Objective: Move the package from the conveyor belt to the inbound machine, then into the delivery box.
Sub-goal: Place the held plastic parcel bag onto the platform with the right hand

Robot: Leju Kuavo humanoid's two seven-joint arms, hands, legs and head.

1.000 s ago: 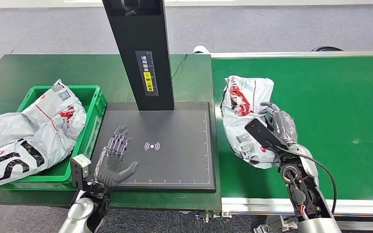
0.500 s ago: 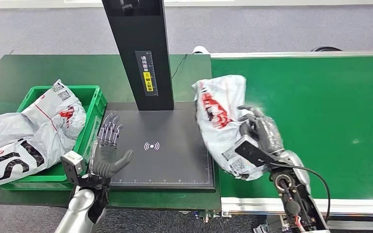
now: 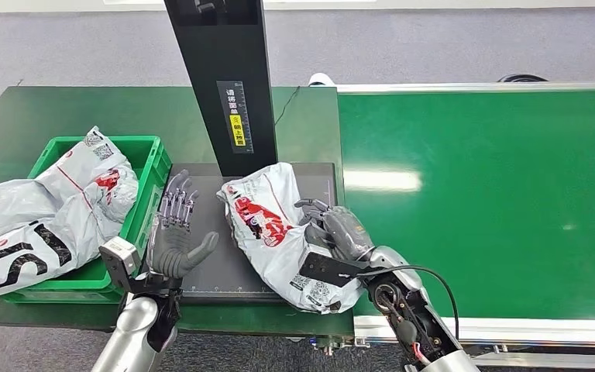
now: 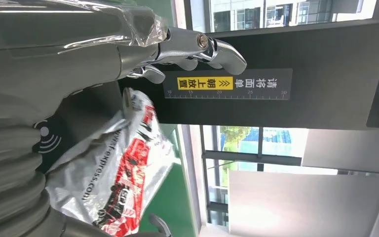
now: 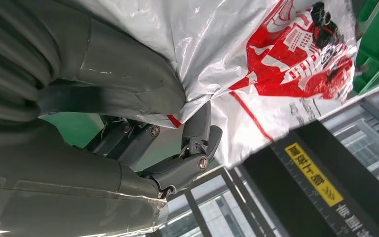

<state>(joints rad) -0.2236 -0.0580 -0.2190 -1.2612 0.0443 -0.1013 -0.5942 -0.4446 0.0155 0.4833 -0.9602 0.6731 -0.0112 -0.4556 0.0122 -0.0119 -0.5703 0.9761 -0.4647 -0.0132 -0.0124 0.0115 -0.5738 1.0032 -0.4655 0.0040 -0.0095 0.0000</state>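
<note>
A white plastic package (image 3: 273, 229) with red print lies over the right half of the black inbound machine plate (image 3: 213, 256), under the black scanner column (image 3: 225, 85). My right hand (image 3: 337, 232) grips the package's right side; the right wrist view shows the thumb and fingers pinching the package (image 5: 256, 59). My left hand (image 3: 174, 236) hovers open, fingers spread, over the plate's left edge, just left of the package (image 4: 113, 173) and apart from it. The green delivery box (image 3: 143, 205) sits to the left.
The green delivery box holds several grey-white bags (image 3: 42, 213) that spill over its left side. The green conveyor belt (image 3: 496, 194) stretches to the right with a silver rail (image 3: 511, 329) along its front. A dark green table (image 3: 62, 108) surrounds the machine.
My right hand has carried the package leftward from the conveyor belt's edge onto the machine plate. My left hand has stayed open near the plate's left edge, shifting only slightly.
</note>
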